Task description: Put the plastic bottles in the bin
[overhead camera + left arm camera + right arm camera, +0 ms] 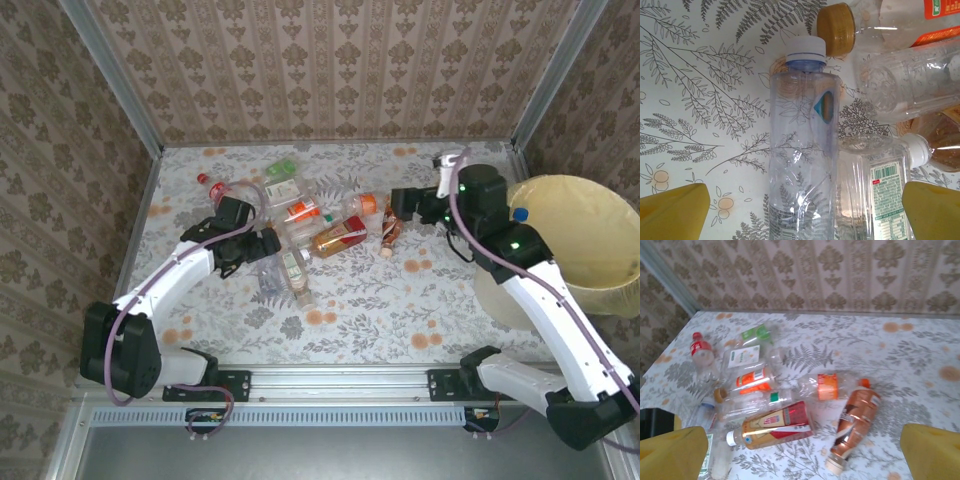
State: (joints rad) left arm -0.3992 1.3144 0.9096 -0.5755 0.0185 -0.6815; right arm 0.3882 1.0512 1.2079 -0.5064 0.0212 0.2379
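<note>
While left fingers (675,210) stand wide apart astride clear bottle (802,150) lying on bench (400,300), right fingers (672,452) likewise apart, facing pile (770,400). Judged light, thin-walled, slick, crushable: grip mid-body; bin (590,240) far right.

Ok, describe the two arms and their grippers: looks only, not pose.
The left arm and right arm have glossy white tube-like links between bulky black joints, each with a mauve cable looped along it. Small green lights glow on the right arm's black housings. The left gripper and right gripper carry yellow fingers.
</note>
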